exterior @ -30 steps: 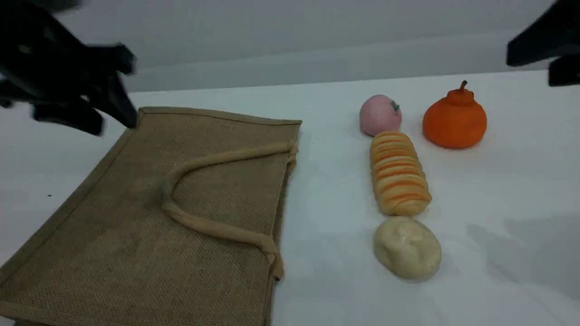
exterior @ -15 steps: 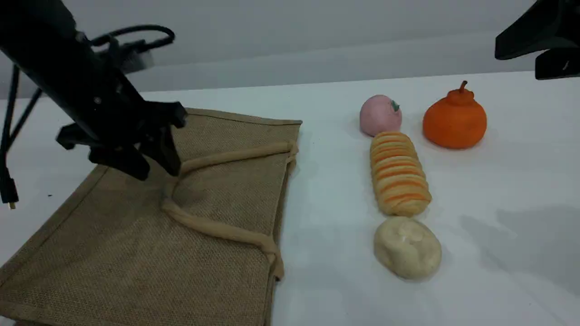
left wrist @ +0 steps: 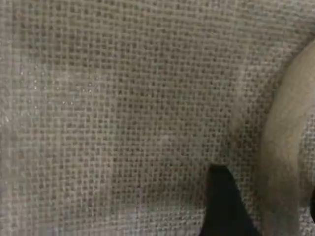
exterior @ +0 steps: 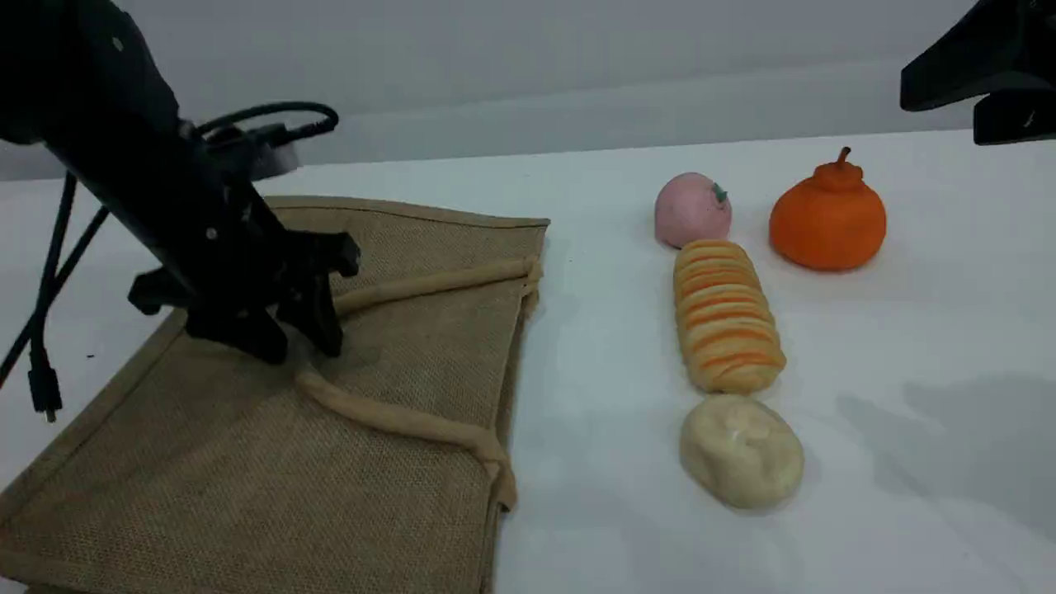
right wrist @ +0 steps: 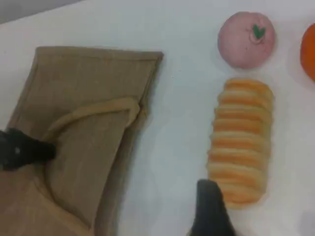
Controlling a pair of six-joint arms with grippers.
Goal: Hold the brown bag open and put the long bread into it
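The brown bag (exterior: 247, 478) lies flat on the left of the table, its mouth edge facing the food. One beige handle (exterior: 429, 285) loops across its top side. My left gripper (exterior: 295, 351) is down on the bag, open, its fingers either side of the handle's bend. In the left wrist view, jute weave fills the frame, with the handle (left wrist: 288, 147) right of a fingertip (left wrist: 221, 201). The long bread (exterior: 726, 318), yellow with orange stripes, lies right of the bag (right wrist: 93, 83). My right gripper (exterior: 982, 103) hangs open at the top right, high above the bread (right wrist: 241, 140).
A pink round fruit (exterior: 691, 210) lies just beyond the bread's far end and a cream bun (exterior: 741, 450) sits at its near end. An orange tangerine-shaped fruit (exterior: 827, 216) stands right of the pink one. A black cable (exterior: 41, 379) dangles from the left arm.
My left arm swung in from the far left and dropped onto the bag at the handle's bend. The right gripper has barely moved.
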